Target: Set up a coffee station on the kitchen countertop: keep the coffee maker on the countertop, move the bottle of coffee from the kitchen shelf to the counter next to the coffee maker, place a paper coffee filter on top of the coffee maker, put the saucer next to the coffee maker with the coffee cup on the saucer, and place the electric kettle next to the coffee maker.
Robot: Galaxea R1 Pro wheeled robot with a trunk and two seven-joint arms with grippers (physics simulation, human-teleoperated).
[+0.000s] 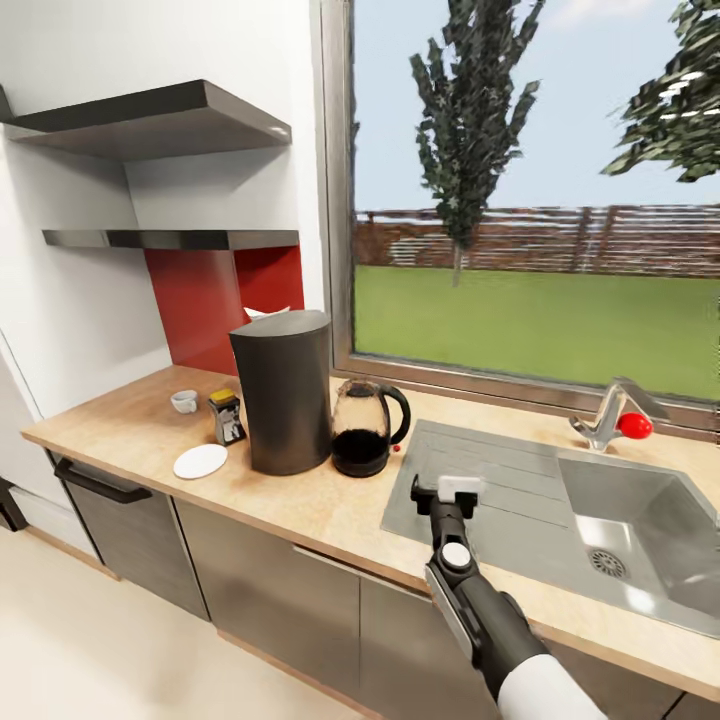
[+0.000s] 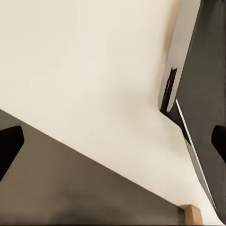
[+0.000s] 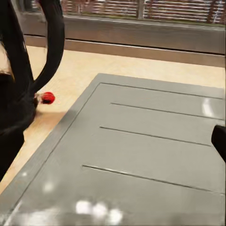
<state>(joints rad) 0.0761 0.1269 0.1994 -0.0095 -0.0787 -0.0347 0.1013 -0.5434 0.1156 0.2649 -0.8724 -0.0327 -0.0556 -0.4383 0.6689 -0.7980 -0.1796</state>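
Note:
The tall dark grey coffee maker (image 1: 281, 391) stands on the wooden countertop (image 1: 130, 425). A glass electric kettle (image 1: 363, 426) with a black handle sits right beside it, toward the sink. On the other side stand the small bottle of coffee (image 1: 227, 416), a white cup (image 1: 184, 401) and a white saucer (image 1: 200, 461), each apart. Something white (image 1: 262, 312) peeks out behind the coffee maker's top. My right gripper (image 1: 447, 490) hovers open over the drainboard (image 3: 150, 141), with the kettle's handle (image 3: 52, 44) close by. My left gripper (image 2: 113, 143) is open, facing floor and cabinet.
A steel sink (image 1: 650, 515) with a faucet (image 1: 606, 418) and a red knob (image 1: 634, 425) lies right of the drainboard. Two dark shelves (image 1: 170, 120) hang on the wall above the counter's left end. A large window (image 1: 530, 200) runs behind the counter.

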